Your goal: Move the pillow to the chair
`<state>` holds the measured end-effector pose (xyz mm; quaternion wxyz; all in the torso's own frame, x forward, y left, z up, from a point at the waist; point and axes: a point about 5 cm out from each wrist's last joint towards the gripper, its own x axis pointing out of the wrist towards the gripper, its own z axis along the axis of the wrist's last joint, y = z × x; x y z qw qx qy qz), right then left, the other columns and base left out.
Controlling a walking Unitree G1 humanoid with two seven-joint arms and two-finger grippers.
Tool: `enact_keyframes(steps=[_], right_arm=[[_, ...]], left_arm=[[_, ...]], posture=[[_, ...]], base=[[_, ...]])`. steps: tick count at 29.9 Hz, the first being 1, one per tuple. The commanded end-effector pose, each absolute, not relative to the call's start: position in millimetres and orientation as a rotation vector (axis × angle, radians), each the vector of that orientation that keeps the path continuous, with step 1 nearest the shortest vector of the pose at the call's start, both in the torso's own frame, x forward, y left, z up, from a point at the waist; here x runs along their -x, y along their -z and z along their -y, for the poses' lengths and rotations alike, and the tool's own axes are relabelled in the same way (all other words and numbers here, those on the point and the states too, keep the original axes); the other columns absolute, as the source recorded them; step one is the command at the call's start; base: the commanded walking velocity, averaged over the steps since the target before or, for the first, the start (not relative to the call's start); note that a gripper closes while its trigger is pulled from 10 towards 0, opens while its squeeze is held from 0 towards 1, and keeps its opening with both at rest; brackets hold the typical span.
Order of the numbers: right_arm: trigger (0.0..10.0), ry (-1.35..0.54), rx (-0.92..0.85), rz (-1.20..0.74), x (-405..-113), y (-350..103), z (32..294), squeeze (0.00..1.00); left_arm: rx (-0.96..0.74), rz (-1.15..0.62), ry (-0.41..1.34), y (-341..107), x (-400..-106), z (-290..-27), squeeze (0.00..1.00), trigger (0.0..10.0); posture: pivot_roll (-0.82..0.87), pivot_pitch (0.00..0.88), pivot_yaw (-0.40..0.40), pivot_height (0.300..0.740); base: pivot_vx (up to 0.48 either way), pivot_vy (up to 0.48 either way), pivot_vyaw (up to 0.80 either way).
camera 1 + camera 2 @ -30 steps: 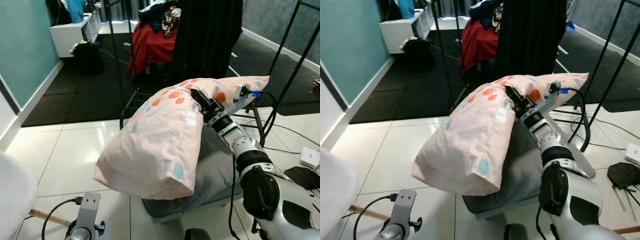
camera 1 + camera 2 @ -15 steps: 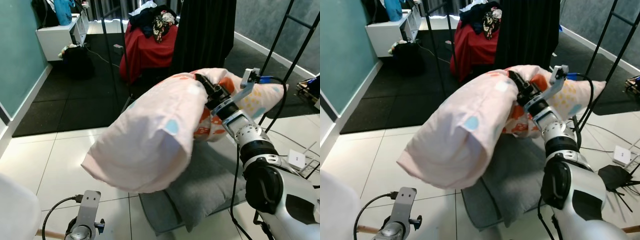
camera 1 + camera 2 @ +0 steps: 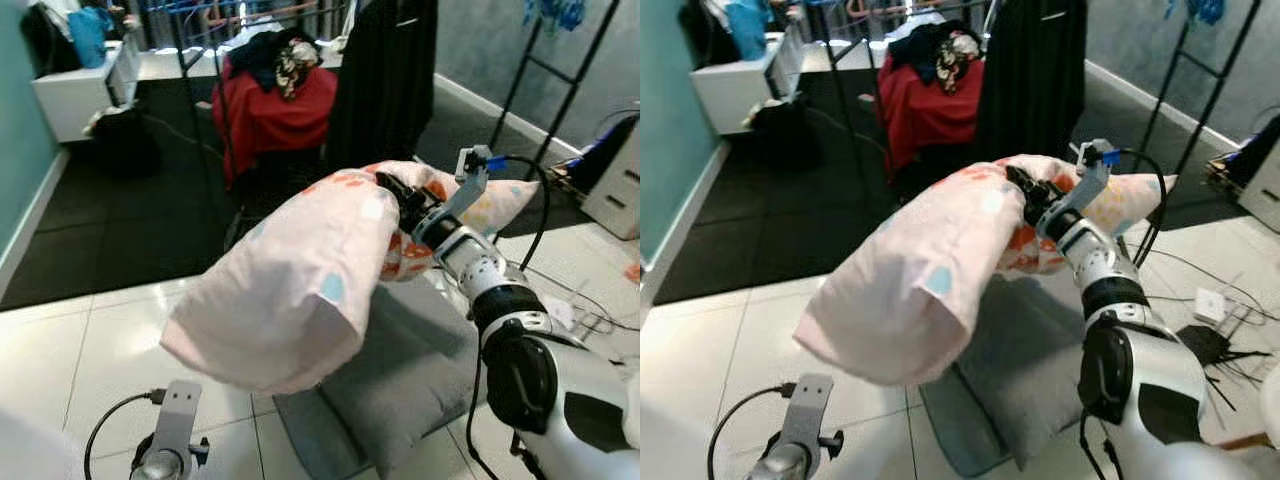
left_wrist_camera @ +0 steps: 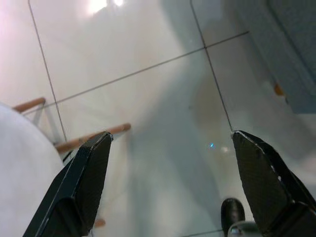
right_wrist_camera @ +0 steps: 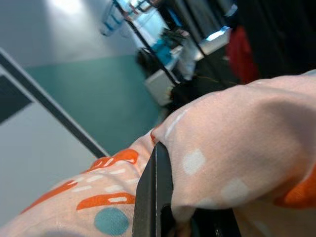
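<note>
A pink pillow (image 3: 300,280) with orange and teal spots hangs in the air in front of me, its far end sagging to the left. My right gripper (image 3: 398,203) is shut on a fold of the pillow's fabric near its middle; one black finger (image 5: 159,197) presses into the cloth. Below the pillow a grey cushion (image 3: 405,365) lies on a blue-grey pad. My left gripper (image 4: 171,134) hangs low at my left, open over white floor tiles, beside a white chair seat (image 4: 19,168) with wooden legs.
A red-draped seat piled with clothes (image 3: 270,95) and a hanging black garment (image 3: 385,80) stand behind the pillow. Black rack poles (image 3: 530,70) rise at the right, with cables and a white box (image 3: 1208,302) on the floor. A white shelf (image 3: 85,90) stands far left.
My right gripper has lifted the pillow up off the grey cushion and holds it higher. The whole view has swung, so the room behind sits differently in the picture.
</note>
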<state>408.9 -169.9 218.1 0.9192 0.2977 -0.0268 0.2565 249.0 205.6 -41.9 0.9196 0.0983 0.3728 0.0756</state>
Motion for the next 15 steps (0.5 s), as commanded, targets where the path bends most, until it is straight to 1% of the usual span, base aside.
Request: enact_keyframes(steps=[1,2,3,4,5,9,12,15], right_arm=[[0.0,-0.522,-0.584,0.076,-409.6,-219.9,167.2,0.00],[0.0,-0.475,-0.571,0.018,-407.4,-202.7,167.0,0.00],[0.0,-0.475,-0.571,0.018,-407.4,-202.7,167.0,0.00],[1.6,-0.454,-0.565,-0.005,-406.6,-196.9,167.4,0.00],[10.0,-0.434,-0.561,-0.023,-406.1,-192.3,167.9,0.00],[10.0,-0.394,-0.551,-0.052,-404.5,-183.4,169.8,0.00],[10.0,-0.379,-0.548,-0.069,-403.5,-178.6,170.5,0.00],[10.0,-0.369,-0.542,-0.084,-402.0,-173.3,171.2,0.00]], left_arm=[[-0.206,-0.798,-0.157,46.7,-242.8,-205.3,0.00,10.0],[-0.199,-0.804,-0.163,47.2,-242.2,-205.2,0.00,10.0],[-0.199,-0.804,-0.163,47.2,-242.2,-205.2,0.00,10.0],[-0.194,-0.810,-0.165,47.7,-241.8,-205.2,0.00,10.0],[-0.190,-0.815,-0.166,48.0,-241.5,-205.1,0.00,10.0],[-0.199,-0.814,-0.155,47.8,-241.8,-205.0,0.00,10.0],[-0.182,-0.796,-0.158,47.3,-242.1,-204.6,0.00,10.0],[-0.194,-0.800,-0.161,47.5,-241.7,-205.2,0.00,10.0]], posture=[[-0.09,0.000,-0.048,0.703],[-0.09,0.000,-0.048,0.713],[-0.09,0.000,-0.048,0.713],[-0.09,0.000,-0.048,0.718],[-0.09,0.000,-0.048,0.723],[-0.09,0.000,-0.050,0.723],[-0.09,0.000,-0.050,0.723],[-0.09,0.000,-0.050,0.723]], base=[[0.000,0.000,0.00],[0.000,0.000,0.00],[0.000,0.000,0.00],[0.000,0.000,0.00],[-0.371,0.000,0.00],[-0.480,0.000,0.00],[-0.330,0.000,0.00],[0.000,0.000,0.00]])
